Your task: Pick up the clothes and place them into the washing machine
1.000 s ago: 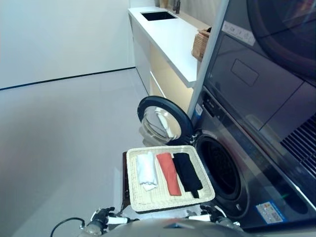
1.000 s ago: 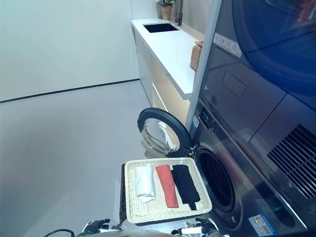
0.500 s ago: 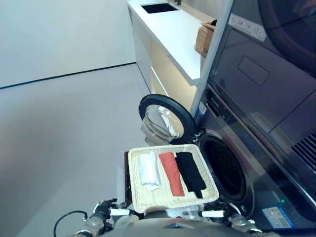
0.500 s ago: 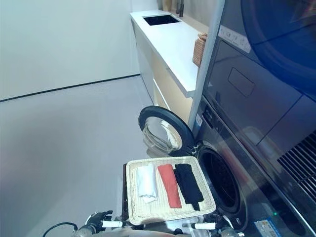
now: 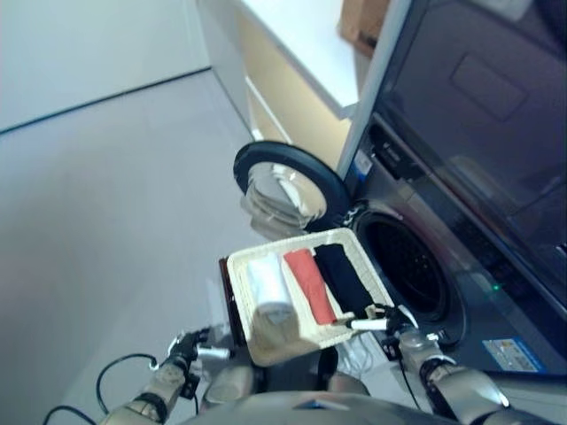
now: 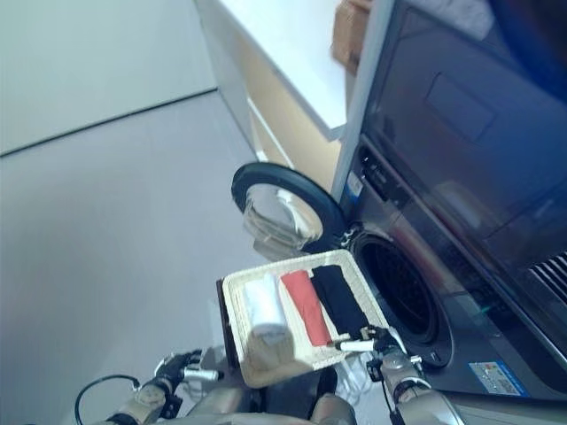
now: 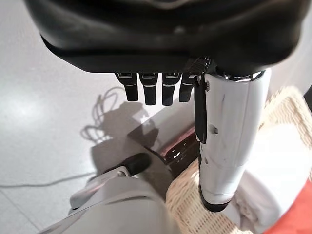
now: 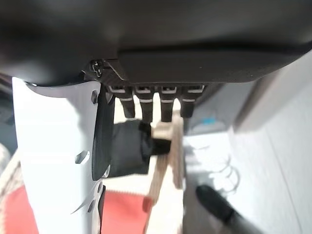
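Clothes lie in the tray beside the open washer; neither robot hand holds anything.

Three folded cloths, white (image 5: pixel 268 285), red (image 5: pixel 310 285) and black (image 5: pixel 344 275), lie side by side in a shallow woven tray (image 5: pixel 242 266), which sits just beside the washer drum (image 5: pixel 407 270), under its round glass door (image 5: pixel 285 189) swung wide. The right robot hand (image 6: pixel 365 340) hovers at the tray's drum-side edge next to the black cloth, fingers straight and apart. The left robot hand (image 5: pixel 188 348) hangs off the tray's far side, fingers relaxed. In my judgement, the pick should start with the black cloth, nearest the drum: pinch the soft fold mid-length so it lifts whole, and clear the tray's stiff rim before swinging to the dark, ribbed opening.
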{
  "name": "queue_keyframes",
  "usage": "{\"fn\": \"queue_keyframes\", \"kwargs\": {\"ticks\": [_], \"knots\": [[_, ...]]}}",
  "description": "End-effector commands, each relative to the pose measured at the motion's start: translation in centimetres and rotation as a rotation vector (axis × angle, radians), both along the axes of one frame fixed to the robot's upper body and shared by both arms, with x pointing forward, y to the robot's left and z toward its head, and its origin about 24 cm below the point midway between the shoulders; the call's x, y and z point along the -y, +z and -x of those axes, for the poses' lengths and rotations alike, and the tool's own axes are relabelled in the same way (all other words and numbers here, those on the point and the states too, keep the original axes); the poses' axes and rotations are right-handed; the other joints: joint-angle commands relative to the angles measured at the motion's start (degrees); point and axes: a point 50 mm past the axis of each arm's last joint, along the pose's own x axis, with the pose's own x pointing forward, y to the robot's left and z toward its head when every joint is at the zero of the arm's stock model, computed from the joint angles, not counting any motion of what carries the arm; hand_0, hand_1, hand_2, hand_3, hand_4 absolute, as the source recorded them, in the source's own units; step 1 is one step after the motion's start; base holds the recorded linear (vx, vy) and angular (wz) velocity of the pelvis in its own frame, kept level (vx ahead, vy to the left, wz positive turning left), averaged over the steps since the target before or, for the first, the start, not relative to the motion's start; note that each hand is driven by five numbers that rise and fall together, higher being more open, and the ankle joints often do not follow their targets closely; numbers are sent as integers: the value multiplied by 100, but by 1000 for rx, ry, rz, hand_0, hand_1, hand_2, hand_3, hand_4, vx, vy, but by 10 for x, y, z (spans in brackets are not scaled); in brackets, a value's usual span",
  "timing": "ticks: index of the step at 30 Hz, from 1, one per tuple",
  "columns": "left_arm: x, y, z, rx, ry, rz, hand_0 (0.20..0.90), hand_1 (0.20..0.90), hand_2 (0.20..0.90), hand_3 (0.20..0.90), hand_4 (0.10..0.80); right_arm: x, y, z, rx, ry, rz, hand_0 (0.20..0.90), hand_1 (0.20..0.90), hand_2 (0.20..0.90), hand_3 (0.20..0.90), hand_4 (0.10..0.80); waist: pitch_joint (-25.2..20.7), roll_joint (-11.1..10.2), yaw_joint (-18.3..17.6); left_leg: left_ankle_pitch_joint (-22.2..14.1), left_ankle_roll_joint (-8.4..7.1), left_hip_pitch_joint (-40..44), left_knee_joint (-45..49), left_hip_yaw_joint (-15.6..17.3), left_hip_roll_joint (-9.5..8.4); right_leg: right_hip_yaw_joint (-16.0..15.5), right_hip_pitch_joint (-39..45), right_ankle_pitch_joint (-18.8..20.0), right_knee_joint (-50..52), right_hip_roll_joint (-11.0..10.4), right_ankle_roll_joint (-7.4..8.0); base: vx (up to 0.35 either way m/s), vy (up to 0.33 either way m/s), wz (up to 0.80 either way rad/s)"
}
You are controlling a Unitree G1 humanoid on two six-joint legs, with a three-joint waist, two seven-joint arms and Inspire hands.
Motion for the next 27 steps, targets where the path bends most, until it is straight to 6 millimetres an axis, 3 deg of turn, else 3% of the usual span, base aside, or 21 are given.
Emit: {"fn": "queue_keyframes", "kwargs": {"ticks": [1,11,23,27], "knots": [[11,10,-23,113,41,41,900,900,900,900,800,34,54,-45,160,2,190,900,900,900,900,800,229,98,88,-160,-354,-707,572,-422,-125,76,-296,127,183,-98,144,-99,2,-1],[21,29,-54,263,71,87,900,900,900,900,800,51,107,-80,235,61,446,900,900,900,900,800,565,269,247,35,-412,-1473,584,-447,-118,134,-1027,168,283,-149,153,-23,10,1],[24,28,-48,278,92,106,900,900,900,900,800,77,168,-101,347,19,659,900,900,900,900,800,850,484,402,71,-395,-2052,705,-466,-237,190,-1572,203,423,-175,129,10,29,2],[25,28,-50,285,101,109,900,900,900,900,800,77,174,-104,374,9,668,900,900,900,900,800,914,500,421,78,-390,-2193,740,-471,-252,169,-1689,223,438,-199,122,9,17,3]]}}
